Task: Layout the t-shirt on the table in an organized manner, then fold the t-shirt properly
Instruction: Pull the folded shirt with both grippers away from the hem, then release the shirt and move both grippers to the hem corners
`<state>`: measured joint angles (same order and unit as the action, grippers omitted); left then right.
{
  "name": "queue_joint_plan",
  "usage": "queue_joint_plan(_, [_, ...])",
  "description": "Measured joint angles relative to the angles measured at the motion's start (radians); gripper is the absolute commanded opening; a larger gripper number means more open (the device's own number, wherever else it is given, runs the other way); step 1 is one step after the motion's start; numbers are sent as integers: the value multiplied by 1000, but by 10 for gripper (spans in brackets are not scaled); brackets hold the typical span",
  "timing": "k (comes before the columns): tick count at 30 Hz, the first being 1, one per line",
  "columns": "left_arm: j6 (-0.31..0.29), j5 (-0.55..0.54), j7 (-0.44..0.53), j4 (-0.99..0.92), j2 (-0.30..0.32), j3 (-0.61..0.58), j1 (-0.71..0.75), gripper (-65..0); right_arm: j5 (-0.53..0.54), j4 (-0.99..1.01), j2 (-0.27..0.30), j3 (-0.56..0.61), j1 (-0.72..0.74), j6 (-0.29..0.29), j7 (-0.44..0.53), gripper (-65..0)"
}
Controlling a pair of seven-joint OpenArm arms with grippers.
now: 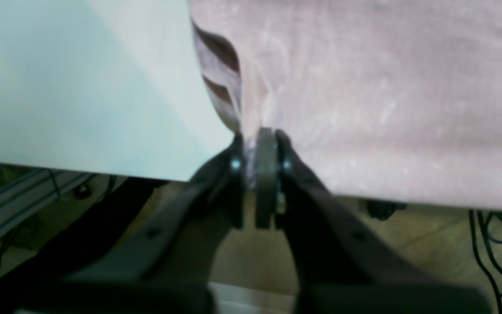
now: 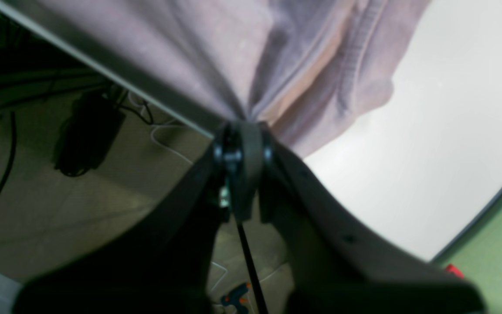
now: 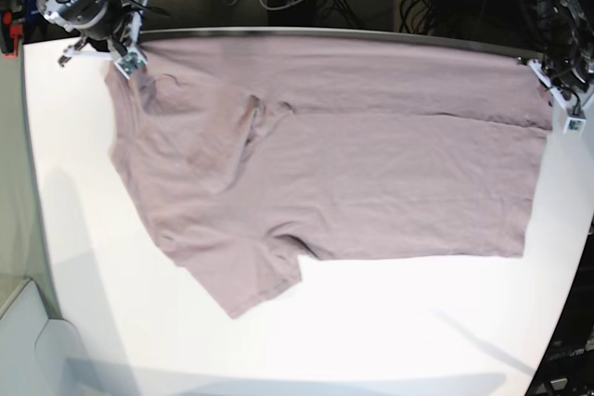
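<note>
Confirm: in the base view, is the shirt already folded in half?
No. The t-shirt lies across the table with its far side folded in over the body, one sleeve sticking out toward the near edge, each far corner pinched in a gripper.

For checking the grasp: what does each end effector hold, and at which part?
Both hold the dusty-pink cloth t-shirt: the left end effector pinches a hem corner, the right end effector bunched cloth at the shoulder end.

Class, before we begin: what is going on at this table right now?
A two-armed robot is folding a pink t-shirt on a white table. The left gripper and the right gripper are each shut on the shirt's edge at the table's far side, one at each end. The shirt lies mostly flat, with some wrinkles and one sleeve sticking out. A first fold has been made, bringing the far side in over the body.
</note>
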<state>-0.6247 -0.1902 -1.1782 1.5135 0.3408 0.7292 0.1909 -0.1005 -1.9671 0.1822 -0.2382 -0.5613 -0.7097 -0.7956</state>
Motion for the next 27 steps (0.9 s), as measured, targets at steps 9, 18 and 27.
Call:
queue_joint_plan(9, [0,0,-6,1,0,2,36,-555,-5,0,0,-2,-2,0,-3,-312])
queue_joint_plan(18, [0,7,-4,7,3,106,39,-281,-5,0,0,-3,-2,0,-4,-291])
queue_joint_plan(27, [0,-1,3,153,-25,175,32,-280,-9,-2,6,-3,6,0,-3,-289])
